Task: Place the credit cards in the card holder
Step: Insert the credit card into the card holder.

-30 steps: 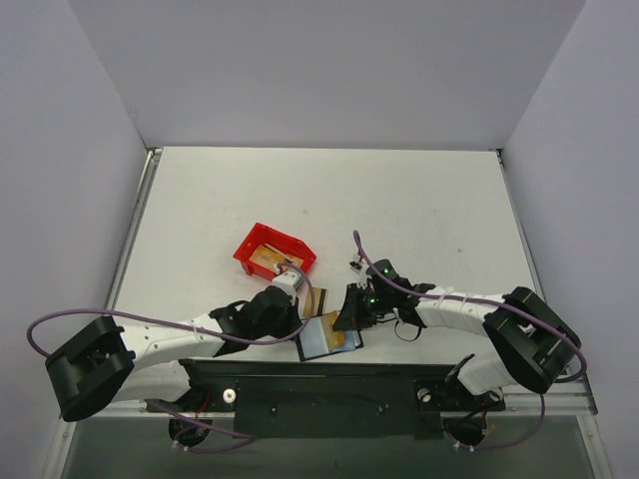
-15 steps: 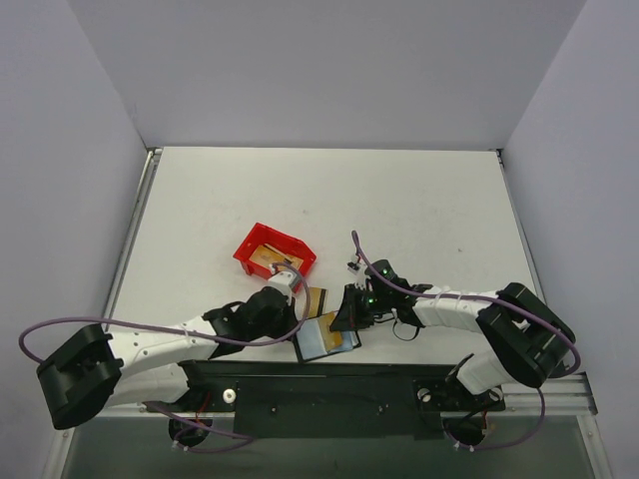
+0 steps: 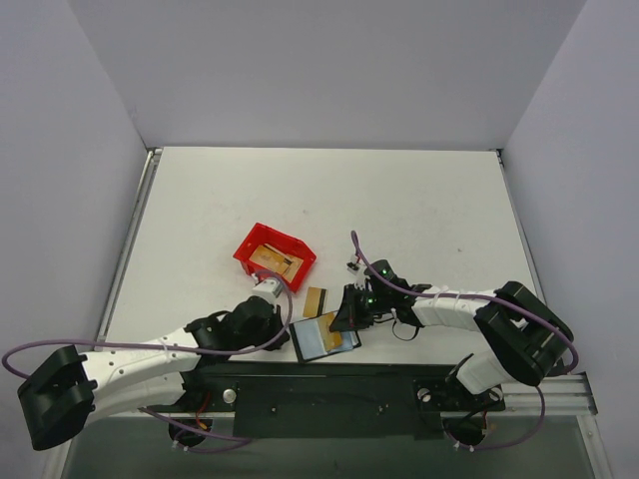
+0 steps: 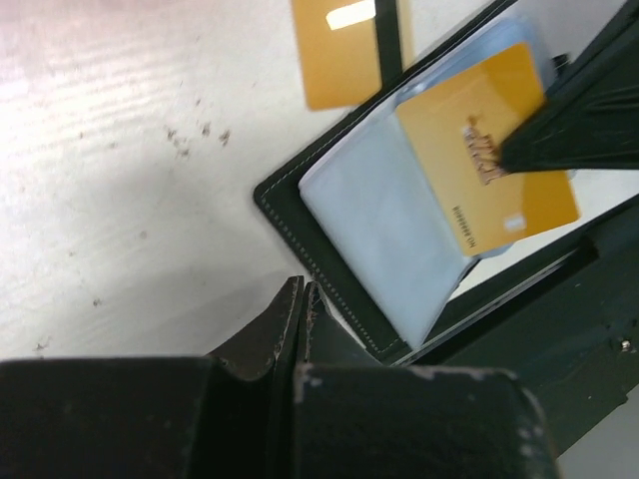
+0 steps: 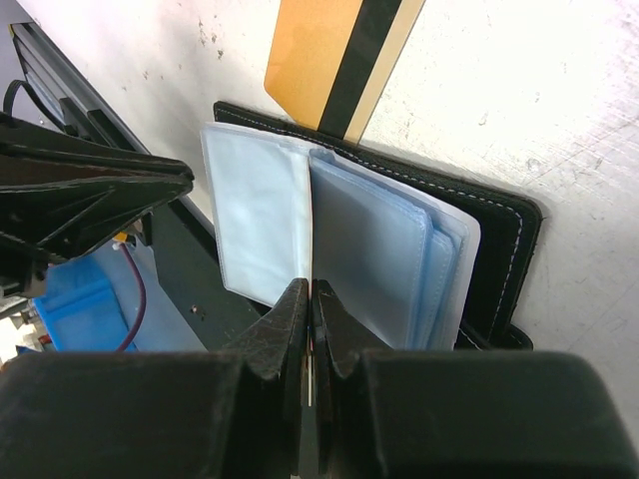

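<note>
White table [image 3: 419,220] under grey walls: a black folding card holder [image 4: 369,220] lies open at the near edge, a gold credit card [image 4: 489,160] over its pale sleeves. The right hand [image 5: 308,294], fully closed, grips that card. The left hand [image 4: 303,289], closed and empty, hovers just left. 1 striped gold card [image 4: 349,50] lies just beyond.

Your card holder [image 5: 504,249] lies open and flat, black stitched rim outermost and pale blue-grey clear sleeves fanned. It sits directly under the right gripper [image 5: 309,289] jaws and just ahead of the left gripper [image 4: 303,291] jaws. One gold card [image 4: 484,150], embossed digits up, is held over the sleeves in the right jaws' tip. A striped card [image 5: 339,45] lies flat just beyond the holder, ahead of both jaws. More cards [image 3: 268,258] lie well beyond the left jaws.
</note>
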You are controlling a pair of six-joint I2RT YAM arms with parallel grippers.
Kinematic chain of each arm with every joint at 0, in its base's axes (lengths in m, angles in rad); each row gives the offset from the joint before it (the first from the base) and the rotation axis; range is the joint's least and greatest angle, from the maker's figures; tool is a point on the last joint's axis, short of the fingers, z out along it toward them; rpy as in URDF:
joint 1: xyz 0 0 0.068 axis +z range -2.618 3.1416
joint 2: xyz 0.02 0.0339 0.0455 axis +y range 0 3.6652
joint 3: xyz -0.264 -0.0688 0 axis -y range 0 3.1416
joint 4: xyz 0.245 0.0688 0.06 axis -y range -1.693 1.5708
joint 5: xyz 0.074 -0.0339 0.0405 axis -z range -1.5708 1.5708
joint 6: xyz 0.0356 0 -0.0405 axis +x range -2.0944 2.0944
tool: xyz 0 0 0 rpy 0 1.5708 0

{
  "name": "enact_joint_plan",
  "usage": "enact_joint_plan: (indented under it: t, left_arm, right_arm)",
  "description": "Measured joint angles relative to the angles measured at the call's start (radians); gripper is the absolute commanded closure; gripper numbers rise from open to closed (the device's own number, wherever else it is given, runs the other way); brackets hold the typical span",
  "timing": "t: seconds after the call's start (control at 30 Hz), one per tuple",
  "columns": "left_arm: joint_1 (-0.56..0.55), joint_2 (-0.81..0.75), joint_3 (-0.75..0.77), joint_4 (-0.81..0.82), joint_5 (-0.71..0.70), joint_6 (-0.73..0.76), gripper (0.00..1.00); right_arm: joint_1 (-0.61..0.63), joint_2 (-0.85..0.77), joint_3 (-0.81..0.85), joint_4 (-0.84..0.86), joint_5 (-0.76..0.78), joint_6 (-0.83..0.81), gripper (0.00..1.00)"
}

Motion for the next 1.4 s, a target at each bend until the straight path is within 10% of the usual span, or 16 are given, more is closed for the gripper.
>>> enact_joint_plan:
  t: [1.4]
  left_arm:
    - [-0.003,0.133,-0.053,0.164,0.085,-0.087,0.93]
  right_arm:
    - [0.0,0.033,-0.006,0.041,-0.037,0.003,1.0]
